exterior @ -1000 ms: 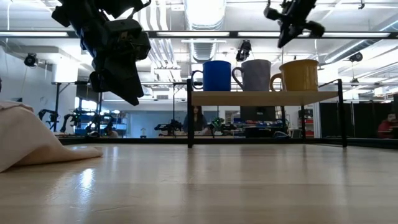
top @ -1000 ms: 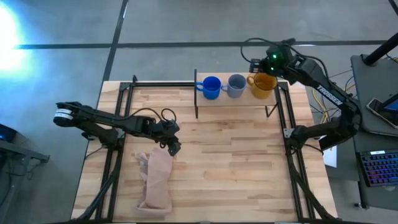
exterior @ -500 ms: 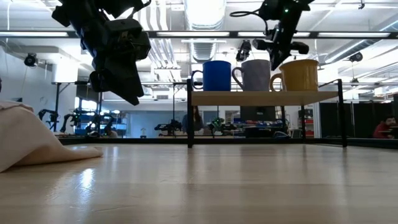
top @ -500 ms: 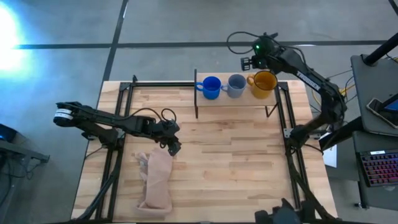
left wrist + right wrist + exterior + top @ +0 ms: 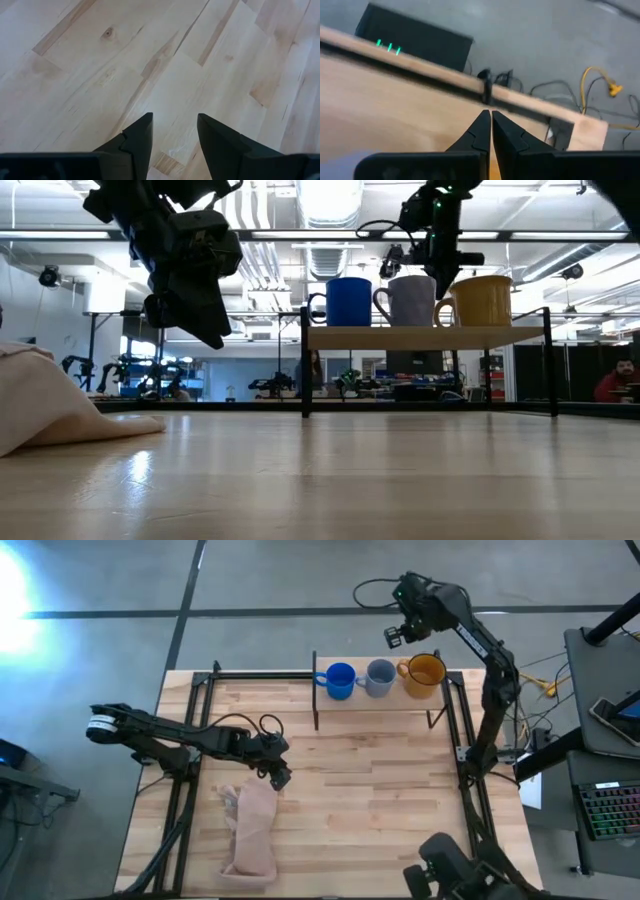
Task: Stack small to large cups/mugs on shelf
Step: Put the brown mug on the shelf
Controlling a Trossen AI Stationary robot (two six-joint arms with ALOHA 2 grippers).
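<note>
Three mugs stand upright in a row with their bottoms on the shelf (image 5: pixel 372 704) at the table's far edge: blue (image 5: pixel 339 680), grey-blue (image 5: pixel 379 676) and yellow-orange (image 5: pixel 425 674), handles pointing left. In the low view they show as blue (image 5: pixel 349 301), grey (image 5: pixel 411 300) and yellow (image 5: pixel 484 300) on the board (image 5: pixel 425 337). My right gripper (image 5: pixel 397 636) is shut and empty, high above and just beyond the shelf's far edge, over the grey mug (image 5: pixel 441 258); its fingers meet in the right wrist view (image 5: pixel 490 125). My left gripper (image 5: pixel 281 778) is open and empty over the table's left middle (image 5: pixel 174 131).
A pinkish-beige cloth (image 5: pixel 250 830) lies crumpled on the table's near left, just below my left gripper; it also shows in the low view (image 5: pixel 45 408). Black metal frame rails (image 5: pixel 260 675) run along the table's sides. Bare planks (image 5: pixel 380 800) fill the middle.
My right gripper has gone from above the yellow-orange mug toward the table's left and far edge, the gripper sinking and the arm stretching out; it now hangs behind the grey mug. The mugs have stayed in place.
</note>
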